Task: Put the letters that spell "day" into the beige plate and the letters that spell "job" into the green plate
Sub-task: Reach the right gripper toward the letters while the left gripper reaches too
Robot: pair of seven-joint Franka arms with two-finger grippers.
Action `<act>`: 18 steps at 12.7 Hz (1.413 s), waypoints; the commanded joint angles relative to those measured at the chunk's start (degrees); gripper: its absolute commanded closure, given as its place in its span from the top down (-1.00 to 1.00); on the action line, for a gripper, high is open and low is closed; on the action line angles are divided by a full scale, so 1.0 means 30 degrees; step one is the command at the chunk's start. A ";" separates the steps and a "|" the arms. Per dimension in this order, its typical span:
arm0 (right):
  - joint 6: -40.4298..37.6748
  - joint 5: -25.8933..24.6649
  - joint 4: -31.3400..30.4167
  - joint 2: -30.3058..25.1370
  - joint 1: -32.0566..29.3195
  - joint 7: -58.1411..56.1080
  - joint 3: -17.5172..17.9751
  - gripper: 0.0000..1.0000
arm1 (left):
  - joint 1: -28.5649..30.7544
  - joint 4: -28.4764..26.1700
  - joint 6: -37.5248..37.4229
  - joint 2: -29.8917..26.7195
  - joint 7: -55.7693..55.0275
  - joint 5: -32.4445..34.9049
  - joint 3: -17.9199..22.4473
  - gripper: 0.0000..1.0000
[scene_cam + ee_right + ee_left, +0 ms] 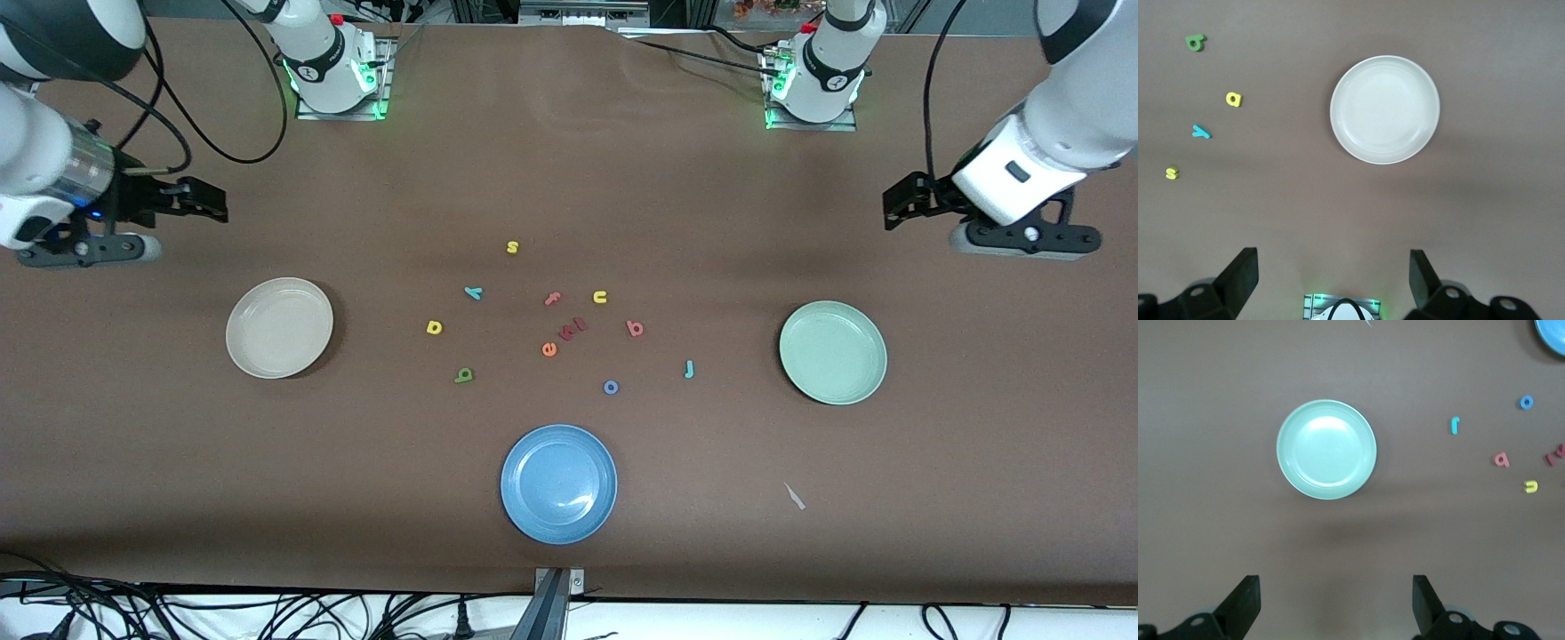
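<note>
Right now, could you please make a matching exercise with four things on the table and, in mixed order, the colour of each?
Things:
1. letter j
2. letter b
3. letter d
4. plate toward the left arm's end

Colours:
A. red
B. pale green
C. teal-blue
D. green

Pairs: 1-C, 2-A, 3-D, 4-B

Beige plate [279, 327]: round, shallow, empty, toward the right arm's end of the desk. Green plate [833, 352]: pale mint, empty, toward the left arm's end. Between them, lying flat and apart: yellow a [434, 328], green d [464, 375], teal y [474, 292]; red b [635, 328], blue o [611, 387], teal j [689, 369].
</note>
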 commanded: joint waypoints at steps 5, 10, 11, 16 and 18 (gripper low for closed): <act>0.3931 0.0898 -0.0748 0.2656 0.1945 0.1923 -0.0006 1.00 | -0.3209 0.0631 0.0779 0.3346 0.0041 -0.0355 0.0002 1.00; 1.0508 0.0928 -0.2933 0.5091 0.4434 0.7279 0.0053 1.00 | -0.4443 0.0602 0.6518 0.6888 -0.3265 -0.0296 0.0002 1.00; 1.3345 0.0928 -0.4512 0.5092 0.4642 0.8773 0.0430 1.00 | -0.4502 0.0602 0.7661 0.7939 -0.3299 -0.0238 0.0002 1.00; 1.7791 0.0928 -0.5964 0.6935 0.5377 1.0922 0.0873 1.00 | -0.5113 0.0369 1.2206 1.1139 -0.3299 -0.0296 0.0002 1.00; 1.8846 0.0928 -0.5964 0.7930 0.5436 1.0956 0.0873 1.00 | -0.5526 0.0367 1.2971 1.1785 -0.3852 -0.0296 0.0002 1.00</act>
